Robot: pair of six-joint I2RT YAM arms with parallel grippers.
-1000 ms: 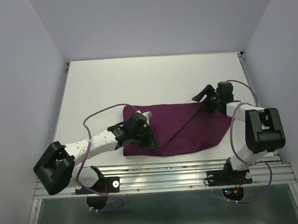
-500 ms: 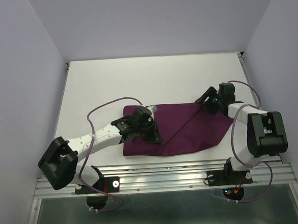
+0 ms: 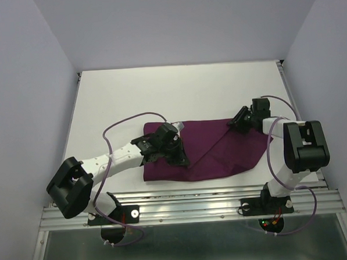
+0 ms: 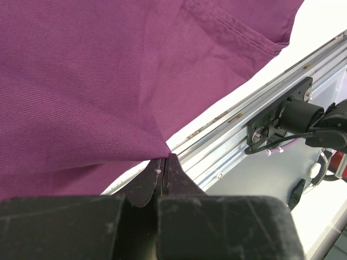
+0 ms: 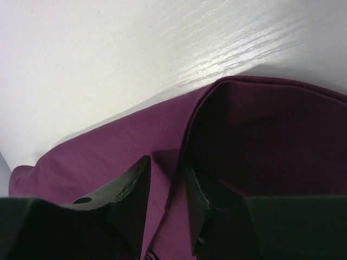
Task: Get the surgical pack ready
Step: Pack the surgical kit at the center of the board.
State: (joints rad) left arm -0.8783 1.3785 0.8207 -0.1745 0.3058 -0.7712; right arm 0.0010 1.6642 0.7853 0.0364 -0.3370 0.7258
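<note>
Surgical pack, maroon cloth, lies folded along the near edge of the counter, centre to right. Left claw is clenched on a pinch of cloth at the near-left hem. Right claw sits at the pack's far right corner, jaws parted and straddling a fold edge.

Part of the surgical pack hidden under the left claw

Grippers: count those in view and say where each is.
2. The left gripper is shut on a pinch of the cloth, on its left part. The right gripper is at the cloth's far right edge, jaws apart astride a fold.
</note>
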